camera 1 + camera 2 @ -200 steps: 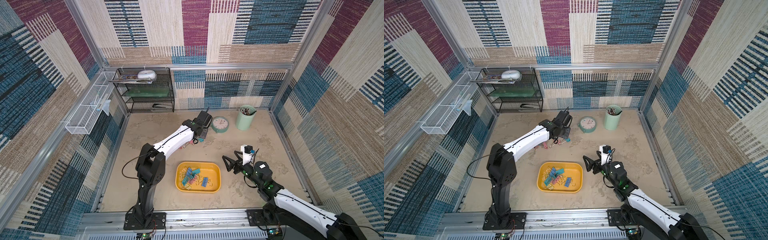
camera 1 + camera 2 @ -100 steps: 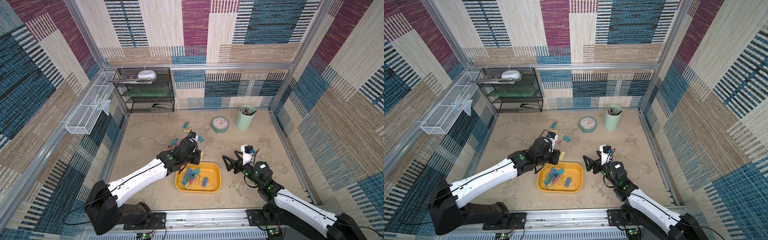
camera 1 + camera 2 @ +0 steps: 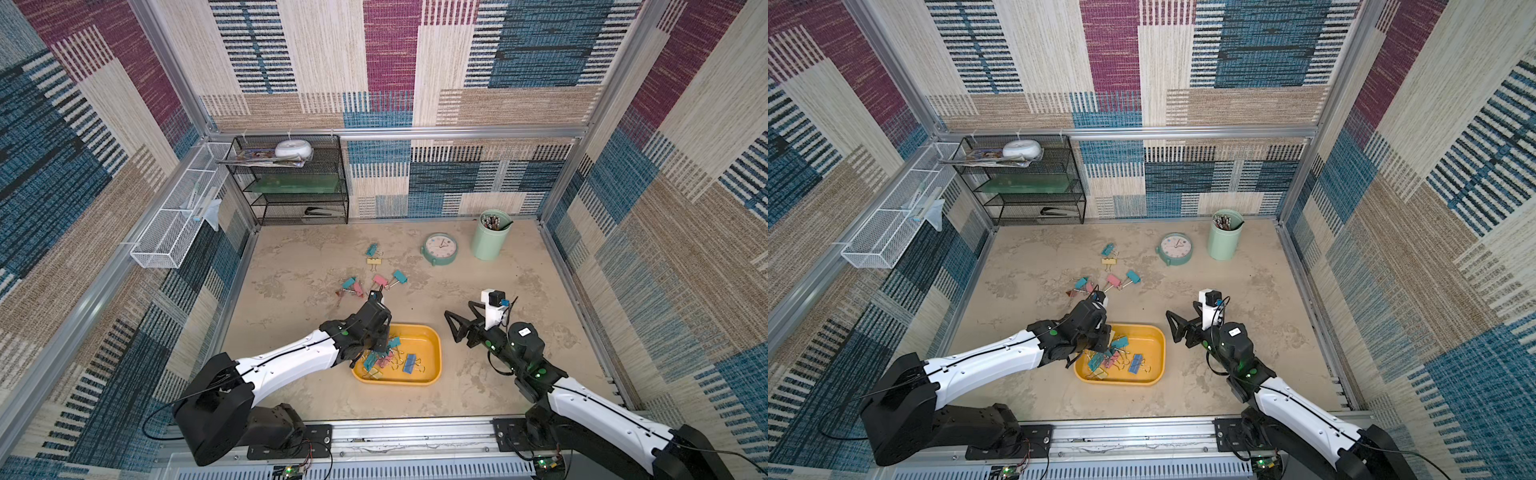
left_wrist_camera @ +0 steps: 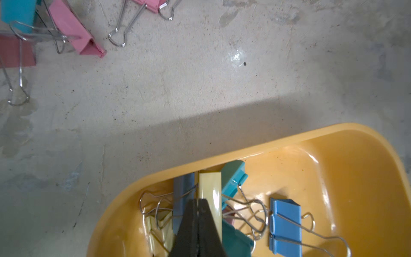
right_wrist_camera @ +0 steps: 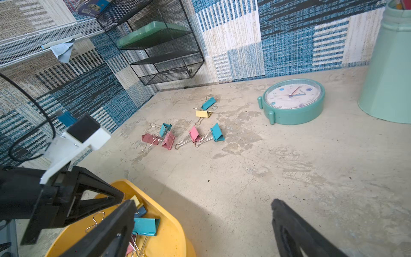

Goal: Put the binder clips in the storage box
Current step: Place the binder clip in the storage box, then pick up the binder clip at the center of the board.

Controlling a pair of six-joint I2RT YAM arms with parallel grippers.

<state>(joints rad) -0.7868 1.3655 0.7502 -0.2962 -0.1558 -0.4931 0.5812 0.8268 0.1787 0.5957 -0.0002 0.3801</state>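
The left fingers (image 4: 189, 222) are clenched flat against each other on the thin wire handle of a yellow clip (image 4: 210, 191), whose glossy body stands just ahead of the fingertips. They hang low over the far-left corner of the storage box (image 3: 428, 345), the shallow yellow-orange tray on the table (image 3: 291, 316), and the yellow clip sits inside the tray's rim. Around it, other binder clips (image 4: 285, 224) already lie in the box: a blue one with its handles spread, a teal one against the wall, and a tangle of further clips and wire handles partly hidden under the fingers. The right fingers (image 5: 280, 211) are spread wide and grasp nothing, hovering above bare table just beside the box on its right. Further back, seven loose clips (image 5: 195, 133) in pink, teal and yellow lie scattered on the table, well apart from the box. Beyond them a mint-green clock (image 5: 293, 100) lies face up beside a green pen cup (image 3: 490, 235) near the back wall.
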